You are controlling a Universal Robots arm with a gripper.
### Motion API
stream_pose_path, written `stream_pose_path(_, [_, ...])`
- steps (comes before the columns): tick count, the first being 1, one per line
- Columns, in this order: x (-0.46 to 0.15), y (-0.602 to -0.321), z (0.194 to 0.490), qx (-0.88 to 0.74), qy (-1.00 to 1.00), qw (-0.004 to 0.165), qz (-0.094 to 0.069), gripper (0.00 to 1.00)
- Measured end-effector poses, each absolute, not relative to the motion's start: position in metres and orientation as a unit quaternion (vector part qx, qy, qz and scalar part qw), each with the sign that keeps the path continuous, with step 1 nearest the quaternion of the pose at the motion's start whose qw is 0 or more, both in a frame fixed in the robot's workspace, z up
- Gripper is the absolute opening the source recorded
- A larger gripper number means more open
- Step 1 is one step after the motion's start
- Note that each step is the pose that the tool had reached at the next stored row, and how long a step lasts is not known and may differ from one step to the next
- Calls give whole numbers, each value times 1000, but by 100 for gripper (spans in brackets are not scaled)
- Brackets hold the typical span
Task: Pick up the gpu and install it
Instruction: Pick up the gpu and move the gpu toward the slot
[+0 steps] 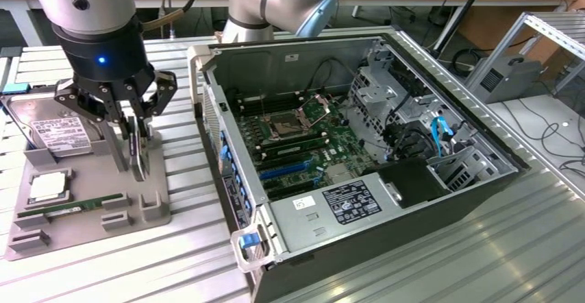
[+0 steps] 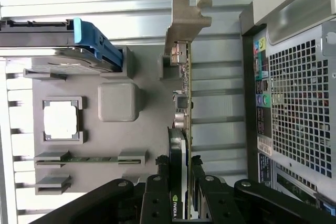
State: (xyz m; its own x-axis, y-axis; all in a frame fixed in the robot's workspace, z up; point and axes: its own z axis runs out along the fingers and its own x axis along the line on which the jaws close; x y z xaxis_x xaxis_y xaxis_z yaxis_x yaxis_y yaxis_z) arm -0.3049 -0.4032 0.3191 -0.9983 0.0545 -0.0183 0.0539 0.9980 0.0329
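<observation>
The gripper [image 2: 179, 160] has its two jaws squeezed on the gpu [image 2: 182, 103], one jaw on each flat side. The gpu stands up on its thin edge between them, and most of it sticks out past the jaws. Its lower edge is up in the air, clear of the gray tray [image 2: 149, 129]. On that tray are a memory stick [image 2: 89, 158], a square chip [image 2: 60, 119] and a hard drive [image 1: 55, 131]. Farther off, to the exterior view's right, sits the open computer case [image 1: 366, 145].
</observation>
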Motion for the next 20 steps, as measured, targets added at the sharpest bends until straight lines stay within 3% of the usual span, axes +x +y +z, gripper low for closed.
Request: stream_pose_path(20, [-305,-403,333,27,999,10,16,27])
